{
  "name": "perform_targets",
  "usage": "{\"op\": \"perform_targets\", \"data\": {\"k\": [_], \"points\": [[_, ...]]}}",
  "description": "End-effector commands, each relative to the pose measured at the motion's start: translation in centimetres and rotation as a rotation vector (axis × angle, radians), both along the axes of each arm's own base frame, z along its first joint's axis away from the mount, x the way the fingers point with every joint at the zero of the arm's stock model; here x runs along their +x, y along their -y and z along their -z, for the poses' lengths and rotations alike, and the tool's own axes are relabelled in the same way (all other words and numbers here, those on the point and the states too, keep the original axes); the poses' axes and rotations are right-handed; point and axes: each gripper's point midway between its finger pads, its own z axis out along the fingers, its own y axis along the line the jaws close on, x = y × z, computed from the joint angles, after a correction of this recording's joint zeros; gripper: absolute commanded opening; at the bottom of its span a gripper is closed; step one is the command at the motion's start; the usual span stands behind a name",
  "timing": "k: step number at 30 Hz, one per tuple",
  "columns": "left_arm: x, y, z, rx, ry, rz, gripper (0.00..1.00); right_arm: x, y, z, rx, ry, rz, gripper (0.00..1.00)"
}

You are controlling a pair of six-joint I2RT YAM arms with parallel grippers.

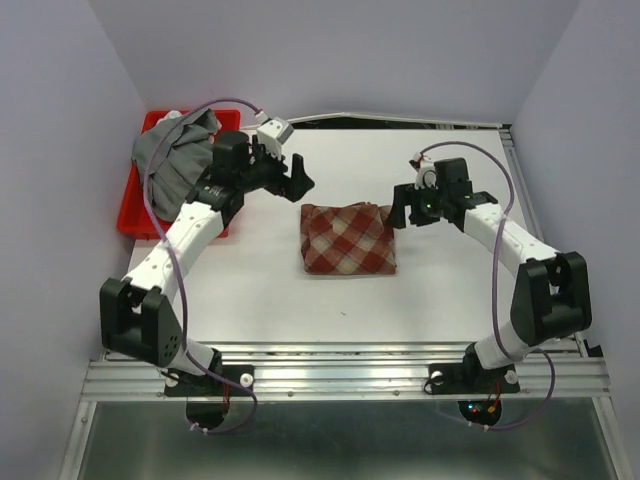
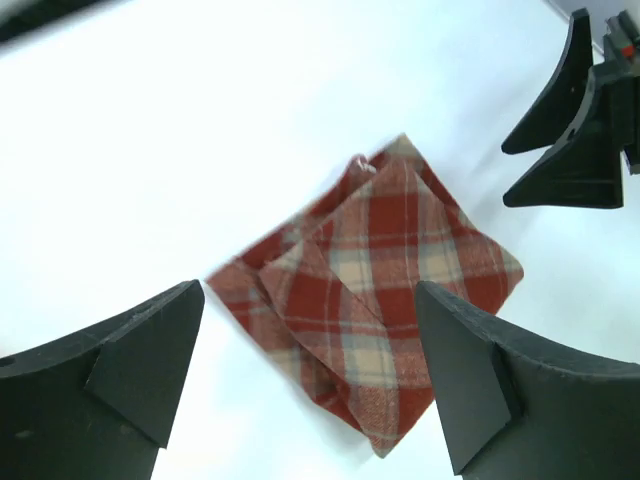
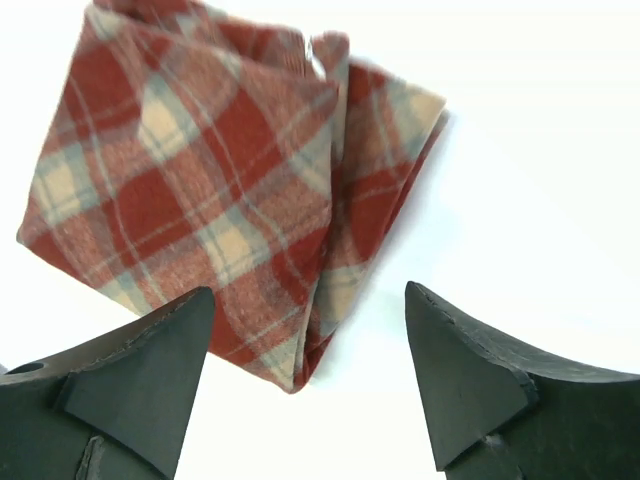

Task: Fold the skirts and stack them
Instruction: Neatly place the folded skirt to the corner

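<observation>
The plaid skirt (image 1: 347, 238) lies folded into a small rectangle on the white table, between the two arms. It also shows in the left wrist view (image 2: 375, 290) and the right wrist view (image 3: 220, 170). The grey skirt (image 1: 178, 150) lies bunched in the red tray at the back left. My left gripper (image 1: 293, 172) is open and empty, above the table just left of the plaid skirt's far corner. My right gripper (image 1: 405, 210) is open and empty, just right of the plaid skirt's far right corner. Neither gripper touches cloth.
A red plastic tray (image 1: 137, 212) stands at the table's left edge, behind the left arm. The right gripper's fingers (image 2: 575, 130) show in the left wrist view. A metal rail (image 1: 340, 365) runs along the near edge.
</observation>
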Motion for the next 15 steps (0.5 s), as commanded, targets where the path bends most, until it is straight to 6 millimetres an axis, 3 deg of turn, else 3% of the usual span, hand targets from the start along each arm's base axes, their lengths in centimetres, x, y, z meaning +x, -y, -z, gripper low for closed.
{"op": "perform_targets", "data": {"k": [1,4,7,8,11,13,14,15], "points": [[-0.5,-1.5,-1.7,0.109,0.050,-0.038,0.98,1.5,1.1,-3.7,-0.078,0.113,0.013,0.82],[-0.1,-1.9,-0.8,0.162,0.024,-0.121,0.98,2.4,0.6,-5.4,-0.090,0.164,0.032,0.81],[1.1,-3.5,-1.1,0.145,0.017,-0.280,0.98,2.4,-2.8,-6.9,-0.090,0.194,0.028,0.80],[1.5,-4.4,-1.0,0.159,0.016,-0.340,0.98,1.7,-5.2,-6.4,-0.083,0.169,0.002,0.81],[2.0,-5.7,-0.7,0.172,-0.005,-0.437,0.98,0.8,-9.6,-4.9,-0.100,0.121,-0.038,0.84],[1.7,-6.3,-0.2,0.176,-0.012,-0.456,0.98,1.7,-10.5,-4.6,-0.144,0.128,-0.015,0.83],[1.8,-6.9,-0.2,0.188,-0.004,-0.488,0.98,1.7,-11.3,-2.5,-0.158,0.068,-0.014,0.83],[1.7,-7.1,-0.5,0.183,0.005,-0.494,0.98,1.3,-12.0,-1.7,-0.159,0.034,-0.035,0.83]]}}
